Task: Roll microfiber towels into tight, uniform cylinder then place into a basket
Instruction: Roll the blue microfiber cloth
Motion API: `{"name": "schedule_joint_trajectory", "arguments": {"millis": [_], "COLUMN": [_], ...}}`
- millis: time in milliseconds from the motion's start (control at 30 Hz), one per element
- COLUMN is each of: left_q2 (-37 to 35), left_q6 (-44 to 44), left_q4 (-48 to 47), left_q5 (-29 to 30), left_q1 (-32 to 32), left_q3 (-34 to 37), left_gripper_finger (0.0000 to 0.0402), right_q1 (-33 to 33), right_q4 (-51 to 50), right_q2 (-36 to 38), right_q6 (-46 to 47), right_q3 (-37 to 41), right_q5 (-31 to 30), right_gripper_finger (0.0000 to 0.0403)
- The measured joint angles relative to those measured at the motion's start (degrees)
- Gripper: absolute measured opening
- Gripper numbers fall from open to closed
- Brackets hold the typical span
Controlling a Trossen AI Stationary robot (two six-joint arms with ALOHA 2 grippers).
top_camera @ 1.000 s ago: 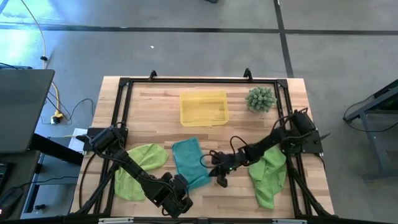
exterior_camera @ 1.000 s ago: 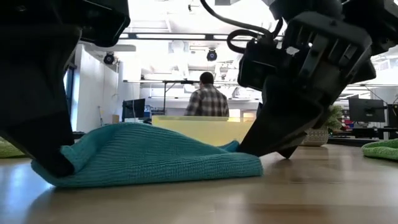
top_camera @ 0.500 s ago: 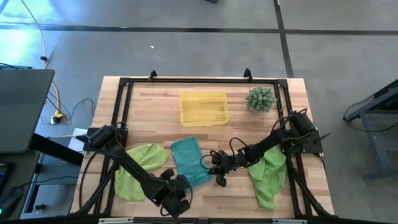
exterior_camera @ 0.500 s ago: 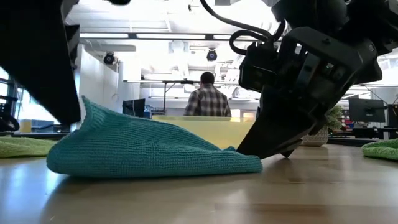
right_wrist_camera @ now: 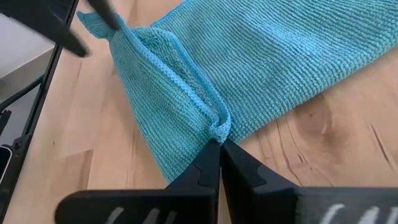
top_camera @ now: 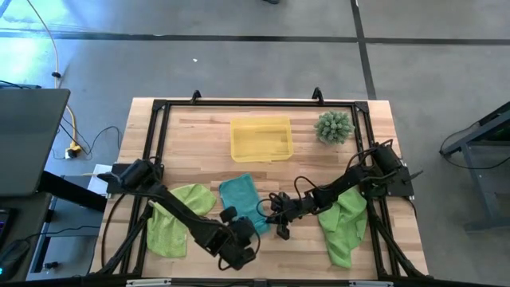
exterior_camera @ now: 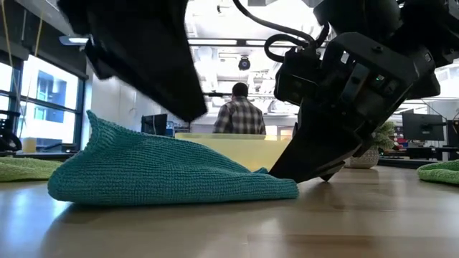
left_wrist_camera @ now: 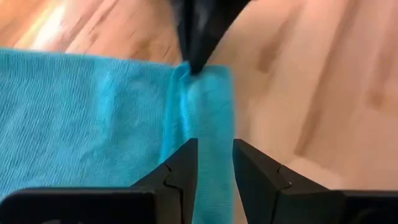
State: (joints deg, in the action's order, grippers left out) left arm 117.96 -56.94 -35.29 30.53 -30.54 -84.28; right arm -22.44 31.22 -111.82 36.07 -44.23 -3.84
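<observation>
The teal microfiber towel (top_camera: 238,198) lies on the wooden table, its near edge folded over into a ridge (left_wrist_camera: 199,106). One corner (exterior_camera: 94,122) stands up in a peak. My left gripper (left_wrist_camera: 215,146) hangs open just above the ridge, clear of it, and shows as a dark mass (exterior_camera: 140,61) in the low view. My right gripper (right_wrist_camera: 219,146) is shut at the ridge's other end. Two lime-green towels (top_camera: 177,217) (top_camera: 344,223) lie flat at either side. The yellow basket (top_camera: 260,138) stands farther back. My right gripper pinches a small pucker of the teal towel's hemmed edge (right_wrist_camera: 217,129) at the end of the folded ridge, only at its fingertips. The fingers slant down from the table's right side. That end stays down on the table (exterior_camera: 283,188), and the ridge runs away from the tips.
A spiky green plant (top_camera: 334,127) stands at the far right, beside the basket. A black frame (top_camera: 156,112) runs round the tabletop. Bare wood lies between the teal towel and the basket. In the room behind, a person (exterior_camera: 239,115) stands with their back turned.
My left gripper has opened and let go of the teal towel's end, then risen and gone toward the table's right, rolling about its own line. The freed corner, flat a second ago, now stands up in a peak. The end under my right gripper has stayed put.
</observation>
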Motion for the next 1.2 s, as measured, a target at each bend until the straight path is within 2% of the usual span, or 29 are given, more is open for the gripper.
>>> {"name": "schedule_joint_trajectory", "arguments": {"millis": [167, 533, 667, 800, 933, 1100, 1200], "left_q2": [0.45, 0.25, 0.21, 0.21, 0.21, 0.21, 0.21], "left_q6": [-2.62, -9.58, -10.33, -10.36, -10.37, -10.36, -10.35], "left_q4": [-0.43, 1.16, 1.21, 1.17, 1.92, 2.28, 2.34], "left_q5": [-5.69, -7.62, -7.69, -8.61, -8.71, -8.51, -8.47], "left_q1": [0.00, -1.18, -1.18, -1.14, -1.14, -1.14, -1.14], "left_q3": [2.56, 7.18, 7.47, 7.47, 7.55, 7.60, 7.60], "left_gripper_finger": [0.0090, 0.0090, 0.0090, 0.0090, 0.0090, 0.0090, 0.0090], "right_q1": [-0.11, -0.09, -0.09, -0.09, -1.12, -4.67, -6.08], "right_q4": [-0.07, 0.06, -0.36, -1.06, -1.02, -0.85, -0.67], "right_q2": [0.01, -0.03, 1.17, 5.45, 9.16, 8.88, 7.69], "right_q6": [-0.04, -3.29, -7.89, -14.29, -25.34, -41.59, -46.37], "right_q3": [0.00, 0.03, 0.15, 0.17, 0.15, 0.09, 0.09], "right_q5": [0.02, 0.61, 2.47, 4.12, 4.96, 5.20, 0.82], "right_gripper_finger": [0.0000, 0.0002, 0.0028, 0.0076, 0.0117, 0.0134, 0.0135]}}
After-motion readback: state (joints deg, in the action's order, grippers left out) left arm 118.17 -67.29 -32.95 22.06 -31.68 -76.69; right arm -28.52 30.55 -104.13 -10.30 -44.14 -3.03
